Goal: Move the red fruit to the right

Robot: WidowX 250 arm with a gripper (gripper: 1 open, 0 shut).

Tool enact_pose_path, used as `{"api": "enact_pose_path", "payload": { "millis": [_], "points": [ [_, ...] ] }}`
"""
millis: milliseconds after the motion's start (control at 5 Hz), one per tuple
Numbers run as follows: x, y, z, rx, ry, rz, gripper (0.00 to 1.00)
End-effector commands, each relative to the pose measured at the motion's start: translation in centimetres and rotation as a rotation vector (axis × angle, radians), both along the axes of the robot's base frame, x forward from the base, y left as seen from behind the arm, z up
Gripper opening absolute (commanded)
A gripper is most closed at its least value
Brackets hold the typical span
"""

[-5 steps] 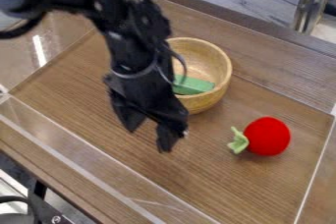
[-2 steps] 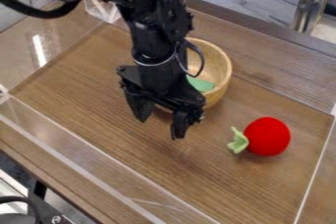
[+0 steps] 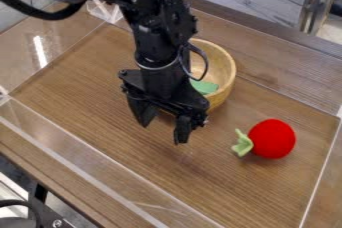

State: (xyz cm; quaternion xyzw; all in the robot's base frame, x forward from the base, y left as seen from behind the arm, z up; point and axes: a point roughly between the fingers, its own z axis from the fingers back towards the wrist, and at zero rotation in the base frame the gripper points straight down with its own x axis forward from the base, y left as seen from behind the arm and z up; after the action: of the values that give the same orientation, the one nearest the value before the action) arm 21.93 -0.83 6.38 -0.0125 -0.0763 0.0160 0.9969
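Note:
The red fruit (image 3: 271, 138) lies on the wooden table toward the right, its green leafy stem pointing left. My gripper (image 3: 162, 125) hangs above the table's middle, to the left of the fruit and apart from it. Its black fingers (image 3: 185, 130) are spread open and hold nothing. The arm rises from the gripper toward the upper left and hides part of the bowl behind it.
A wooden bowl (image 3: 221, 65) stands just behind the gripper with a flat green block (image 3: 203, 86) inside. Clear plastic walls (image 3: 80, 162) border the table at the front and left. The table's right edge is close to the fruit.
The arm has shifted slightly right and up from a second ago and straightened; in the last half second it has barely moved. The fruit has stayed put.

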Motion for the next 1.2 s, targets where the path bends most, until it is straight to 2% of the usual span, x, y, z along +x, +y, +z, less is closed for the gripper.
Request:
{"api": "enact_pose_path", "payload": {
  "millis": [0, 400, 800, 1000],
  "points": [
    [0.4, 0.3, 0.1, -0.003, -0.015, -0.027, 1.00],
    [0.0, -1.0, 0.2, -0.006, -0.012, -0.169, 1.00],
    [-0.1, -0.8, 0.5, -0.005, -0.010, -0.093, 1.00],
    [-0.3, -0.3, -0.4, -0.005, -0.009, -0.052, 1.00]
  ]
}}
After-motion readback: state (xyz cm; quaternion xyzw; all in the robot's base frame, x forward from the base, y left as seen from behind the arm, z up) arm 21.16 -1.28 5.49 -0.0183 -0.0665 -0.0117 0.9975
